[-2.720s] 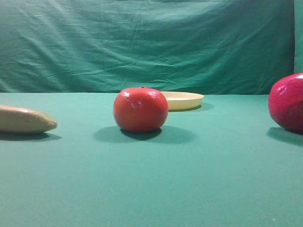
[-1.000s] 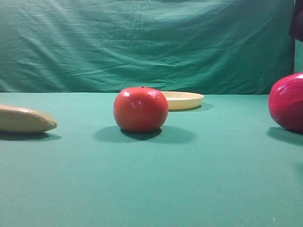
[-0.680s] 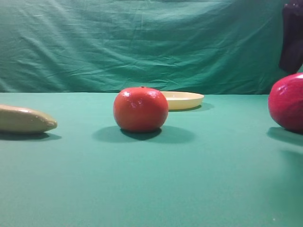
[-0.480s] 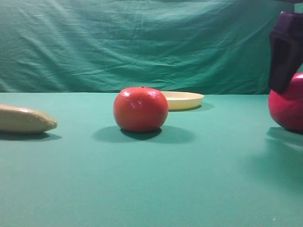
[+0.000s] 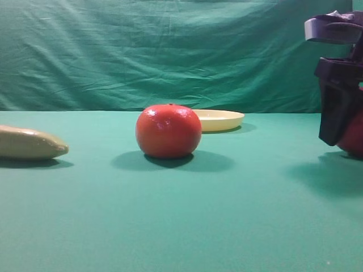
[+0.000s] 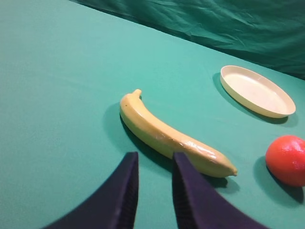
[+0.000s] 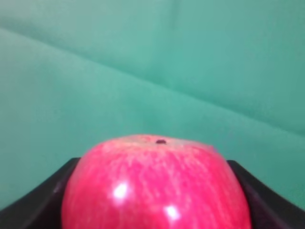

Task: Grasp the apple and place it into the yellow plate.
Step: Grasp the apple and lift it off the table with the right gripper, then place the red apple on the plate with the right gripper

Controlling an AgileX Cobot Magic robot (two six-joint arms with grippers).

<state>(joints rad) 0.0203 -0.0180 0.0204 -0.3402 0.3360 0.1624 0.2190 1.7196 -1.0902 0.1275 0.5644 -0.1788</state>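
The right pincer (image 5: 340, 113) straddles the apple (image 7: 155, 183), fingers spread either side; I cannot tell if they touch. The left pincer (image 6: 151, 191) hangs nearly closed above the surface (image 5: 181, 226).

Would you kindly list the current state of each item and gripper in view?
apple: on the table, between the right gripper's fingers
right gripper: open around the apple
left gripper: nearly closed, empty
yellow plate: empty
banana: lying flat
orange-red fruit: resting untouched

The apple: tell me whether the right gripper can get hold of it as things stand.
Probably yes. The right gripper already straddles the apple, a finger on each side, nothing between them; whether it has closed is unclear.
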